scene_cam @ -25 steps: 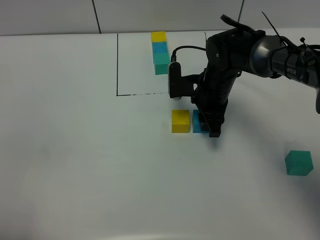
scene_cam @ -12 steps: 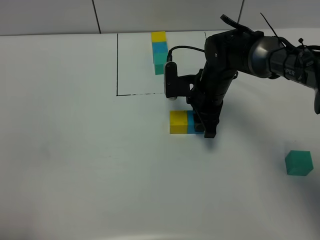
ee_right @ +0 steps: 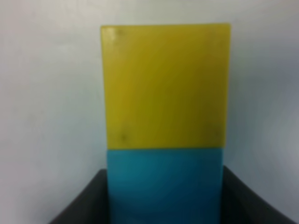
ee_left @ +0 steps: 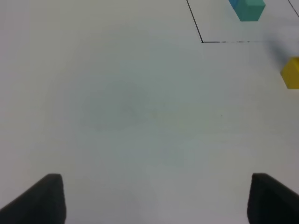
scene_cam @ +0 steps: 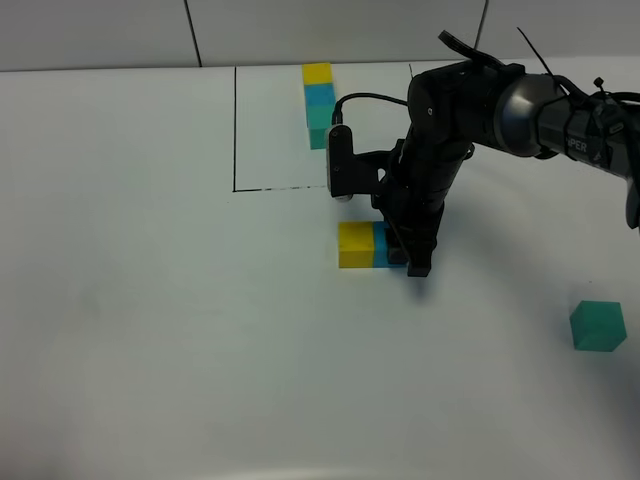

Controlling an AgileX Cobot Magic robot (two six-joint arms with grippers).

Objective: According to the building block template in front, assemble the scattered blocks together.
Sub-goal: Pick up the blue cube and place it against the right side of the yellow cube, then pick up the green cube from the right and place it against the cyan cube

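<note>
The building block template (scene_cam: 319,103), a yellow-blue-teal bar, lies inside the black-lined area at the back. In the middle of the table the yellow block (scene_cam: 355,245) and the blue block (scene_cam: 381,247) sit flush side by side. My right gripper (scene_cam: 409,256) is shut on the blue block (ee_right: 163,182), whose face meets the yellow block (ee_right: 166,86); dark fingers (ee_right: 86,203) flank it. The teal-green block (scene_cam: 598,326) rests alone at the far right. My left gripper (ee_left: 152,200) is open over bare table, with the yellow block (ee_left: 290,72) far off to one side.
A black line (scene_cam: 235,130) marks the template's area, with its dashed front edge (scene_cam: 285,188) just behind the joined blocks. The right arm's cable (scene_cam: 370,98) loops above the wrist. The line's corner (ee_left: 202,41) and the template's teal end (ee_left: 250,9) show in the left wrist view.
The right gripper has slid the blue block left, closing the gap until it touches the yellow block; both then shifted slightly left. The left gripper has not moved.
</note>
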